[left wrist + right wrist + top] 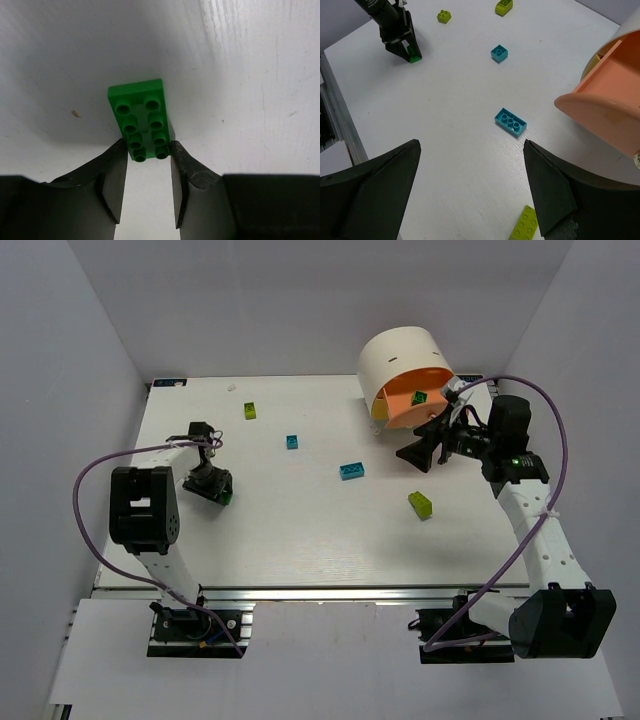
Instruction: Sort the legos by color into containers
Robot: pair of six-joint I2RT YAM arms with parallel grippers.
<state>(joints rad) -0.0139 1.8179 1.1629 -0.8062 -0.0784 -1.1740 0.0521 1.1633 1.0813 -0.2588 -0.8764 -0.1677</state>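
- My left fingers [148,150] are down at the desk [250,75], straddling the near end of the dark green brick [140,117]. It lies flat and studs up, over on the left side.
- The pads sit right at its long sides. I cannot tell whether they are truly pinching it or only touching.
- My right fingers [470,200] are spread wide with nothing between them, hovering just beside the pulled-out orange drawer [400,392] of the cream cabinet [400,355].
- That drawer already holds a green brick [420,397], so I take it as the green one.
- Loose on the desk are two cyan bricks [351,471] [292,441] and three lime bricks [420,503] [250,410].
- I judge the step in hand to be picking up the green brick.
- Next I need a straight lift. Then comes a long carry to the drawer, well apart from here, keeping clear of my right arm.
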